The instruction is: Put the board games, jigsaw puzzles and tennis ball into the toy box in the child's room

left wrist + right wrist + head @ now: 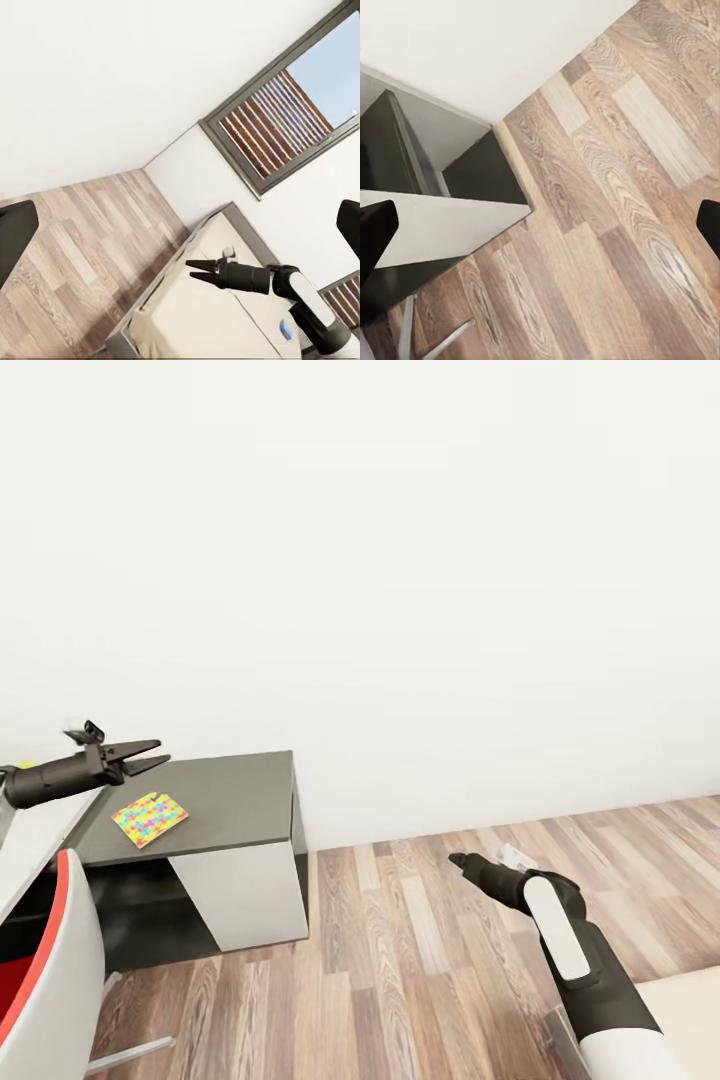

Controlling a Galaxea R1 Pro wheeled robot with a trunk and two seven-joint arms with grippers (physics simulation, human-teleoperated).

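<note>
Head view: both arms raised and carrying nothing, between pickups by the look of it.
Left black two-fingered end effector hovering with fingers slightly spread over the low dark-grey bench, probably staged for the thin flat jigsaw puzzle board of pink, yellow, green and blue pieces lying flat just below. Right black end effector spread too, empty over wood-plank floor; beige-mattressed bed beneath it in left wrist view.
</note>
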